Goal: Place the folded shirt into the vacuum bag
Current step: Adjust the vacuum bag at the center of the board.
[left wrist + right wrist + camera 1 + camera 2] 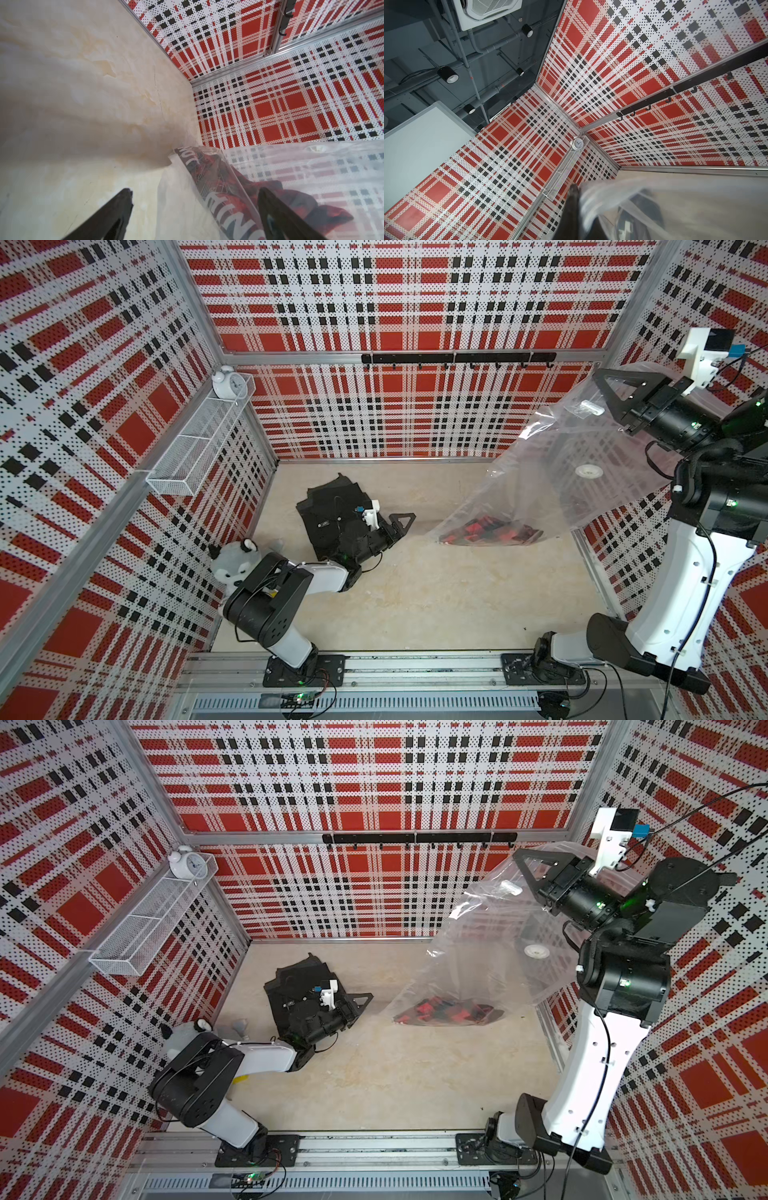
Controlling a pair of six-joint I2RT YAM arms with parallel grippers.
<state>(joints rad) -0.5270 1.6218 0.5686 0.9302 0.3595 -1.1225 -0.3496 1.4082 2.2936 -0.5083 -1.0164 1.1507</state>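
The shirt (490,531), red and black, lies bunched at the bottom of the vacuum bag (577,435), and that low end rests on the table (415,593) toward the right wall. The rest of the bag slants up and to the right. Its top edge is pinched in the right gripper (598,375), whose jaws are clenched on the plastic high above the table. In the right wrist view the bag (623,193) spills out just beside the dark finger (571,207). The white slider clip (592,407) sits near that grip, and the round white valve (589,471) lies lower on the bag, between the grip and the shirt. The left gripper (409,519) is low over the table to the left of the bag, pointing at its low end, near it but apart. Its jaws stand wide and hold nothing. In the left wrist view the bag's corner, with the shirt (216,176) inside, shows ahead between the two fingers (122,203). A black folded garment (324,497) lies flat on the table under the left arm's wrist, partly hidden by it. Further left, against the wall, sits a grey and white plush toy (235,562). A wire shelf (195,452) hangs on the left wall with a white alarm clock (226,383) at its far end, and a black hook rail (457,358) runs along the back wall.
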